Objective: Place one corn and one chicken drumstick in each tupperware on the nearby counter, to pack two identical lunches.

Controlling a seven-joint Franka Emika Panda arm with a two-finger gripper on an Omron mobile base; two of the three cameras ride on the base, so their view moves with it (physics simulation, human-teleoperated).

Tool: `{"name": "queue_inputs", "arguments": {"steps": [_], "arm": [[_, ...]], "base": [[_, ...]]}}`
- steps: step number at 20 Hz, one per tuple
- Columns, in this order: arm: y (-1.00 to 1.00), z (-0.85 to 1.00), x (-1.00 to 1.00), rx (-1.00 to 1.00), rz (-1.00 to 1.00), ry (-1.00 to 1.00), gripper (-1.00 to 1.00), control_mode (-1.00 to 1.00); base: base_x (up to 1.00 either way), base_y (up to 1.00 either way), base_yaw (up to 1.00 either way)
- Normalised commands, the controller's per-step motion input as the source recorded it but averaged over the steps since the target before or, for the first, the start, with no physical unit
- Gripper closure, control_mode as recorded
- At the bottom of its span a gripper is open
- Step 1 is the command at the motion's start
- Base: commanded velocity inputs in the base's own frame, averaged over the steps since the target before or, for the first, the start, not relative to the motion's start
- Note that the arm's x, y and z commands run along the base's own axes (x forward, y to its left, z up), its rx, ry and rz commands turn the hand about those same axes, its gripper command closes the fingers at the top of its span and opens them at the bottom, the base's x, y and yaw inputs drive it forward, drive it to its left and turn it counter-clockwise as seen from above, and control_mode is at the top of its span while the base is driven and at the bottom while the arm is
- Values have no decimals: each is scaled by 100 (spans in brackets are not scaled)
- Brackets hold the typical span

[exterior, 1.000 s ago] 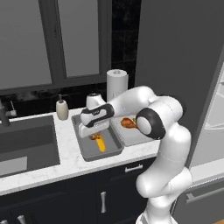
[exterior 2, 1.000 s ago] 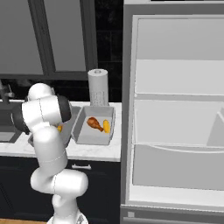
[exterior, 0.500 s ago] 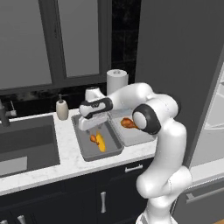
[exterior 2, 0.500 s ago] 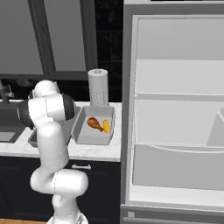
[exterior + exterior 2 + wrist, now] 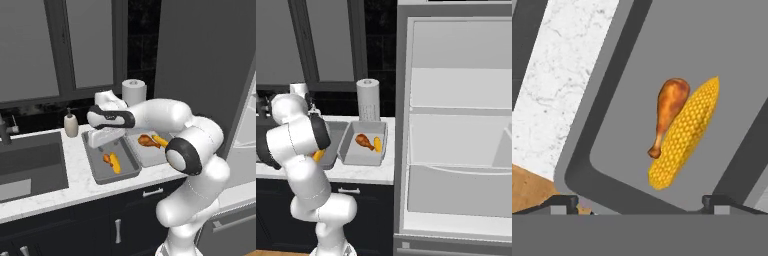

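Hovering my claw (image 5: 640, 202) wide open and empty over the near tupperware (image 5: 100, 172) at centre frame, I see a corn (image 5: 684, 132) and chicken drumstick (image 5: 668, 112) touching inside; the second tupperware (image 5: 351, 150) on the table (image 5: 75, 175) holds another pair.

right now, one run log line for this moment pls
gripper: open, above left tupperware | corn beside chicken drumstick inside | right tupperware: packed

Two tupperware set side by side on the counter (image 5: 75, 172), left tupperware (image 5: 100, 172) holding corn (image 5: 115, 163) beside chicken drumstick (image 5: 107, 158), right tupperware (image 5: 351, 152) likewise
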Motion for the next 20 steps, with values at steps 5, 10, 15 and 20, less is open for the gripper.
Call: {"name": "queue_inputs", "arguments": {"steps": [5, 10, 15, 20], "arm": [[-31, 9, -100, 0, 1, 0, -100, -100], [-46, 66, -74, 0, 2, 0, -100, -100], [-54, 67, -58, 0, 3, 0, -100, -100], [-25, 0, -56, 0, 0, 0, -100, -100]], "base": [[0, 0, 0], [0, 0, 0], [0, 0, 0], [0, 0, 0]]}}
